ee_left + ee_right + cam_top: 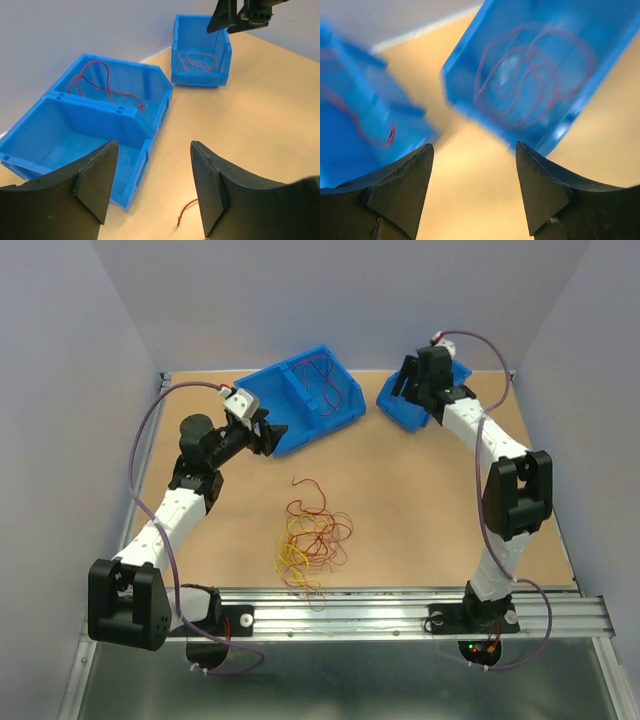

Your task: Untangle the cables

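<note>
A loose tangle of red, yellow and orange cables lies on the table's near middle. A red cable lies in the far compartment of the big blue bin, also in the left wrist view. A pink-red cable is coiled in the small blue bin, also in the left wrist view. My left gripper is open and empty, by the big bin's near end; a red cable end shows between its fingers. My right gripper is open and empty above the small bin.
The big bin's near compartment holds nothing. Grey walls close the table on the left, back and right. A metal rail with the arm bases runs along the near edge.
</note>
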Controlling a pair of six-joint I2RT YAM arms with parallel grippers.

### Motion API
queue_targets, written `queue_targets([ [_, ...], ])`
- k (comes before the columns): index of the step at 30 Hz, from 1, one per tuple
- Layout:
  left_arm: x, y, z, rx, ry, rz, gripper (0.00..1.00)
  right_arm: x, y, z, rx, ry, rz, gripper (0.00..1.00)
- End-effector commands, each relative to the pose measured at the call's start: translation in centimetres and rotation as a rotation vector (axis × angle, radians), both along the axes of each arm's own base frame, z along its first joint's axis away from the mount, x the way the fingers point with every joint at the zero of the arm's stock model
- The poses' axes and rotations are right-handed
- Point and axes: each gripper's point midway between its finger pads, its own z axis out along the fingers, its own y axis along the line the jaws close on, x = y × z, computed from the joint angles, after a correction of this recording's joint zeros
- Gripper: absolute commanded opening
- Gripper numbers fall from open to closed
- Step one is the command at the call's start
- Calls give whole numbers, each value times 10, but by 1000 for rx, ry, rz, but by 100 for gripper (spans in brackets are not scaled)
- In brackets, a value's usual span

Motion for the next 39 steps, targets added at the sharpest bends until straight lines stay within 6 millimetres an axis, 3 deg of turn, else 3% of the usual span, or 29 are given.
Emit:
queue_targets([
  [1,-4,-8,-13,106,-14,-66,72,-58,116,17,56,-51,383,73],
  [2,-6,-10,-17,121,-9,-87,74,-88,144,-9,1,-2,458,74],
  [3,-8,-11,-20,135,-7,-97,74,-102,148,-18,-45,0,446,76],
  [4,-13,-17,-26,158,-4,-124,75,-119,154,-14,-54,-15,465,78],
  [5,-15,-20,-27,169,-7,-133,76,-151,163,-48,-81,48,497,80],
  [6,-18,-22,-29,179,-9,-143,77,-162,168,-39,-67,1,510,82],
  [7,-24,-29,-32,187,-10,-166,78,-174,168,-44,-70,-4,516,82],
  [8,-27,-33,-33,208,-29,-184,80,-195,167,-72,-92,32,526,82],
  [12,-56,-64,-54,313,-46,-323,82,-231,144,-96,-87,75,505,75],
  [14,-78,-86,-64,383,-99,-421,82,-244,136,-89,-75,52,505,75],
  [15,-88,-94,-71,406,-112,-462,82,-254,126,-102,-88,76,497,75],
  [17,-112,-110,-88,460,-131,-532,82,-259,116,-90,-79,34,466,76],
  [19,-119,-114,-104,518,-143,-546,83,-268,103,-95,-83,30,439,77],
  [22,-136,-124,-126,574,-114,-626,83,-274,91,-77,-54,-37,406,77],
  [28,-141,-135,-157,677,-70,-667,81,-291,78,-54,5,-128,399,76],
  [39,-151,-147,-192,781,2,-723,71,-298,59,-52,-43,-117,352,76],
])
